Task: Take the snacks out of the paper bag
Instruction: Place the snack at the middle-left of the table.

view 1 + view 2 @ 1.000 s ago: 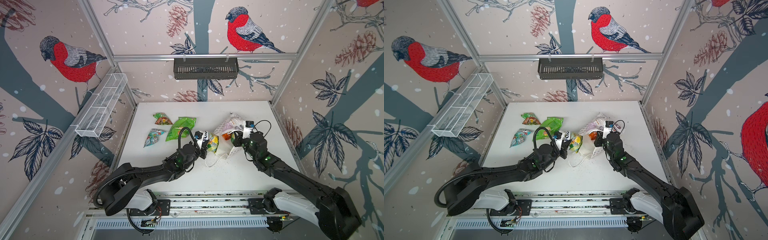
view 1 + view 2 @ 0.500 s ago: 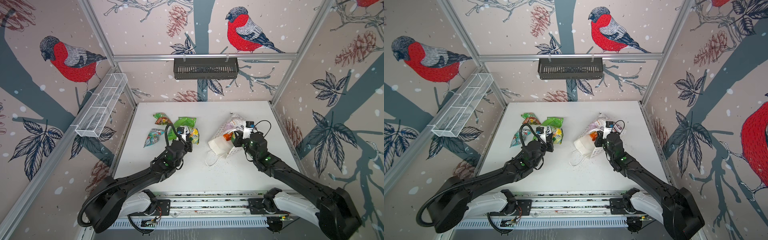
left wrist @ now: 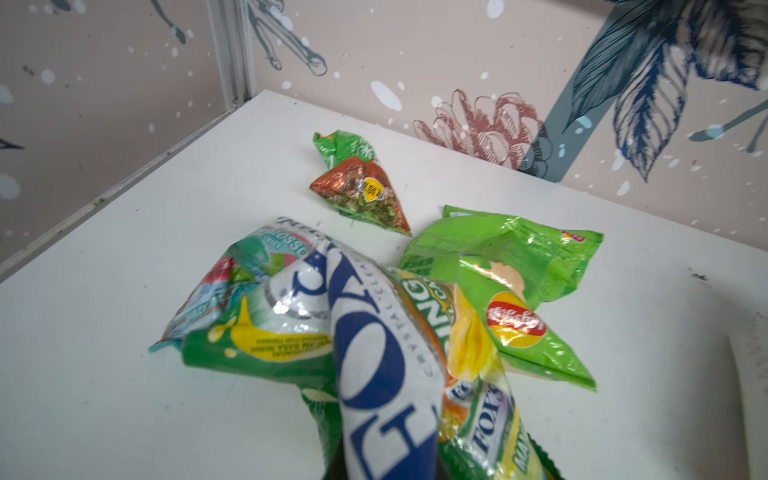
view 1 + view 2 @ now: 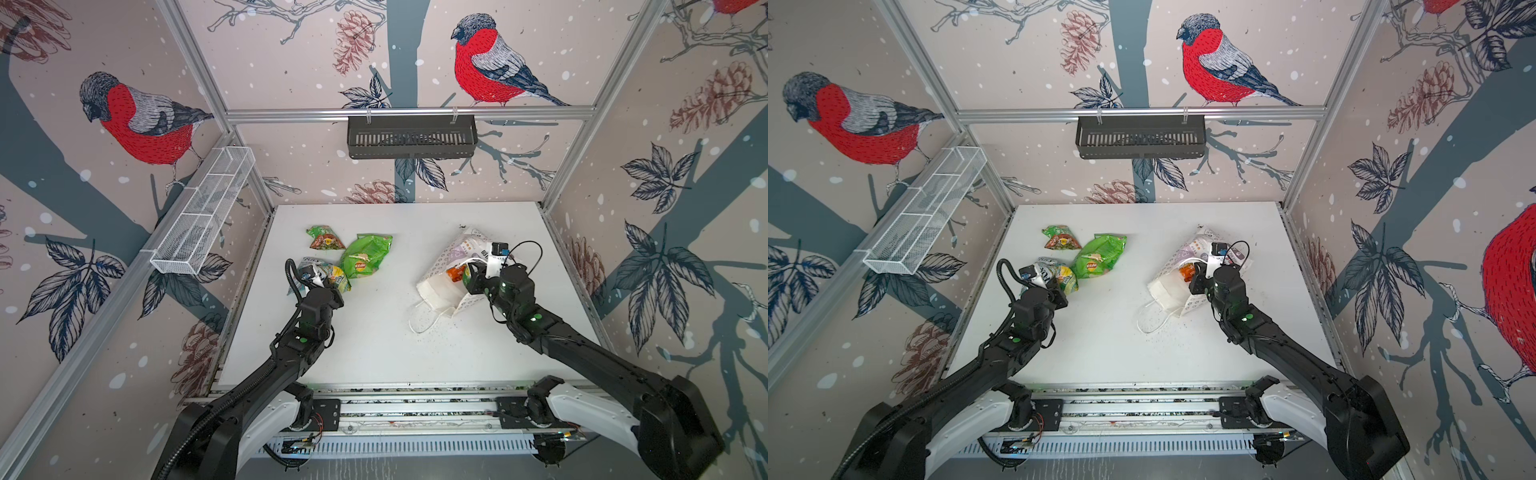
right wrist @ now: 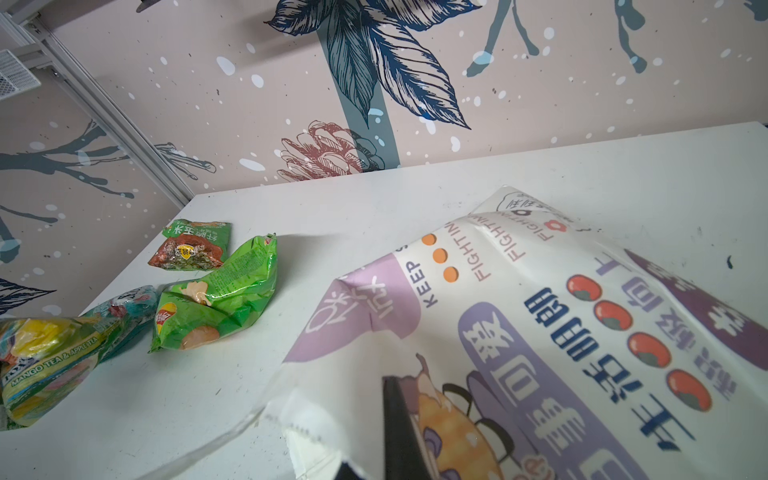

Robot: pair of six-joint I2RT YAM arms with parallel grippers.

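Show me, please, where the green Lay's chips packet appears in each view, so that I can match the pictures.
Top view: Lay's packet left of the paper bag, apart from it.
Top view: Lay's packet, the same place.
Left wrist: Lay's packet beside the Fox's candy packet.
Right wrist: Lay's packet, apart from the paper bag.
Shared landmark: triangular green-and-brown packet, close beside it.

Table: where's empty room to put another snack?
Bare: the middle strip between the green chip packet and the paper bag, and the table's near end. Crowded: around the Fox's packet in the left claw.
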